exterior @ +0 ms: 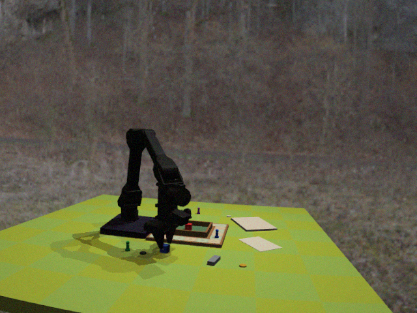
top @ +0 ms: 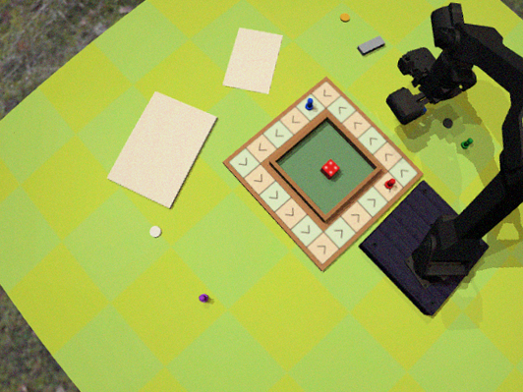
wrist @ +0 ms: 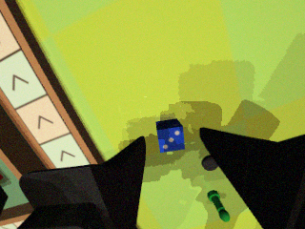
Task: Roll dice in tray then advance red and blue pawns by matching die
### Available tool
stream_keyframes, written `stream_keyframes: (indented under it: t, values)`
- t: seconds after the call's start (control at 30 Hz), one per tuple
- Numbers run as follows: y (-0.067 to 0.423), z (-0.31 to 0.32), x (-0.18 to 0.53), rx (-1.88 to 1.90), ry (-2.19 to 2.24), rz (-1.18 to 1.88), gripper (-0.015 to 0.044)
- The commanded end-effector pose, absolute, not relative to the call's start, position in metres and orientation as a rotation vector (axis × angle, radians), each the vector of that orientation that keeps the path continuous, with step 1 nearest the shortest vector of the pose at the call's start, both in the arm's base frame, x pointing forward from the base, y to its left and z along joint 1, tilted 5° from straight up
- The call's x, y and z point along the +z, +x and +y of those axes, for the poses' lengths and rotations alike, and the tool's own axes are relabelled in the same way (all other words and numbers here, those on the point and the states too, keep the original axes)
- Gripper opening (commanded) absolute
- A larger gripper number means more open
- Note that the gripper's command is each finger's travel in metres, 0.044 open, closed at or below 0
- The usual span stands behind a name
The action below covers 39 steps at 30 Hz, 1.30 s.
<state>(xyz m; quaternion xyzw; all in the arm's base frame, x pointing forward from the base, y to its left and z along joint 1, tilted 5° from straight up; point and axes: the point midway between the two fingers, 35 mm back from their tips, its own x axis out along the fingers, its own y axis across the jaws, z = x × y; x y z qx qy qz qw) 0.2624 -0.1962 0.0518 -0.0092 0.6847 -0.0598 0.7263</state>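
Observation:
The blue die (wrist: pixel 171 135) (exterior: pixel 164 248) lies on the green mat just outside the game board (top: pixel 323 250) (wrist: pixel 38 119). My gripper (wrist: pixel 172 135) (exterior: pixel 163 243) (top: pixel 409 106) is open and low over the die, with one fingertip on each side and a gap to each. The red die (top: pixel 330 168) (exterior: pixel 187 225) rests in the tray (top: pixel 302 169) at the board's middle, showing five. The red pawn (top: pixel 390 183) stands on the board's right side. The blue pawn (top: pixel 309 103) (exterior: pixel 216 233) stands near the far corner.
A green pawn (top: pixel 466 142) (wrist: pixel 218 205) and a black disc (top: pixel 447 122) (wrist: pixel 209 163) lie close to the gripper. A grey block (top: pixel 370 44), an orange disc (top: pixel 344 17), two cream cards (top: pixel 252 59) (top: pixel 163 147), a white disc (top: pixel 155 231) and a purple pawn (top: pixel 203 297) lie farther off.

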Motion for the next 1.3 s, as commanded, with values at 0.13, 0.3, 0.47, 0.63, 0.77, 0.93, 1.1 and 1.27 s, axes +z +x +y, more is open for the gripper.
stream_keyframes:
  t: [0.13,0.3,0.47,0.63,0.77,0.93,1.1,1.27]
  values:
    - [0.262,-0.196,0.039,-0.124,-0.018,1.513,0.0275]
    - [0.262,-0.196,0.039,-0.124,-0.018,1.513,0.0144]
    - [0.262,-0.196,0.039,-0.124,-0.018,1.513,0.0091]
    - [0.262,-0.196,0.039,-0.124,-0.018,1.513,0.0038]
    - [0.262,-0.196,0.055,-0.124,-0.018,1.513,0.0000]
    - [0.261,-0.194,0.089,-0.124,-0.018,1.513,0.0000]
    - [0.256,-0.190,0.123,-0.124,-0.018,1.513,0.0000]
    - [0.248,-0.184,0.156,-0.124,-0.017,1.513,0.0000]
